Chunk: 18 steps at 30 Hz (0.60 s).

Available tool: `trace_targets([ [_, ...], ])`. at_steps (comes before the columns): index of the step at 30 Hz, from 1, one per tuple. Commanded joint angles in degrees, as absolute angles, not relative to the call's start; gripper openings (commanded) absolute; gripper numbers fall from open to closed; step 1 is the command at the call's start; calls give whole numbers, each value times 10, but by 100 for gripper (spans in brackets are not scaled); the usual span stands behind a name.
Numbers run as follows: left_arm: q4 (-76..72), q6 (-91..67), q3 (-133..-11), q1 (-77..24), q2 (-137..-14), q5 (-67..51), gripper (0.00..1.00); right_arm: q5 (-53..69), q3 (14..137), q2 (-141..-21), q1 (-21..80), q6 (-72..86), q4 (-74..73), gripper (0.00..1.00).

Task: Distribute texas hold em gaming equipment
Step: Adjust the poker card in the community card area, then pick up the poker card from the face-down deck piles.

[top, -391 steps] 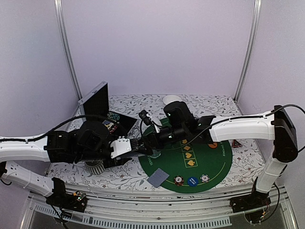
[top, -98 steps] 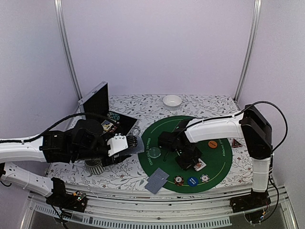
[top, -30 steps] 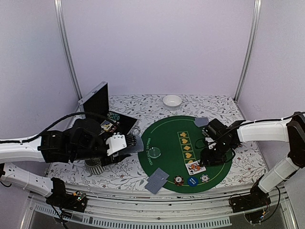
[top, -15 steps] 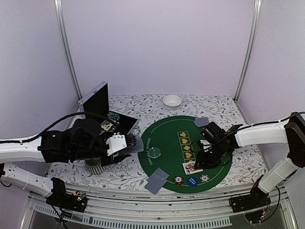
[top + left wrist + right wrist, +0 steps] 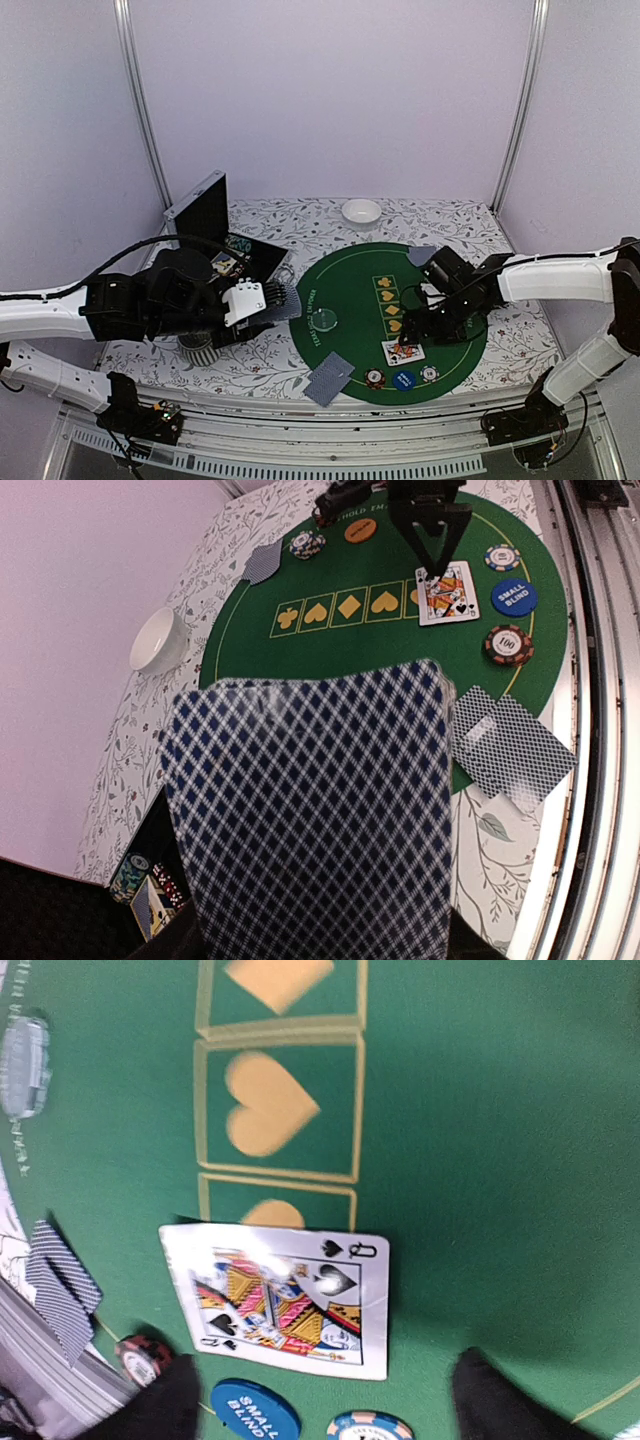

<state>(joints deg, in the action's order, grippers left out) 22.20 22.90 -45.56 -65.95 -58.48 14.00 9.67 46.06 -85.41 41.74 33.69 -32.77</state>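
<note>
My left gripper (image 5: pixel 272 304) is shut on a deck of grey-blue-backed playing cards (image 5: pixel 310 810), held left of the green mat (image 5: pixel 350 290); the deck hides its fingers in the left wrist view. My right gripper (image 5: pixel 411 342) is open just above a face-up queen of spades (image 5: pixel 280 1300), which lies flat on the mat between the fingers (image 5: pixel 160 1400). A blue small-blind button (image 5: pixel 255 1412), a reddish-brown chip (image 5: pixel 375 378) and a white-blue chip (image 5: pixel 430 374) lie at the mat's near edge. Two face-down cards (image 5: pixel 330 375) overlap there. A pale clear button (image 5: pixel 324 321) lies mid-left.
A face-down card (image 5: pixel 421 256), a chip (image 5: pixel 307 544) and an orange button (image 5: pixel 360 530) lie at the mat's far side. A white bowl (image 5: pixel 361 211) stands at the back. An open black box (image 5: pixel 215 215) and a ribbed grey mug (image 5: pixel 203 350) are by my left arm.
My right gripper has moved to the right and down to just above the queen of spades, which stays face up on the mat. The left arm and its deck have not moved.
</note>
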Motion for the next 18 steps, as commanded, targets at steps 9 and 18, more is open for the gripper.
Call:
trace_targets([
  [9,216,232,-450,-653,-581,136,53,144,594,-709,545,188,-74,99],
  [18,212,235,-448,-653,-581,135,53,235,660,-892,595,224,57,99],
])
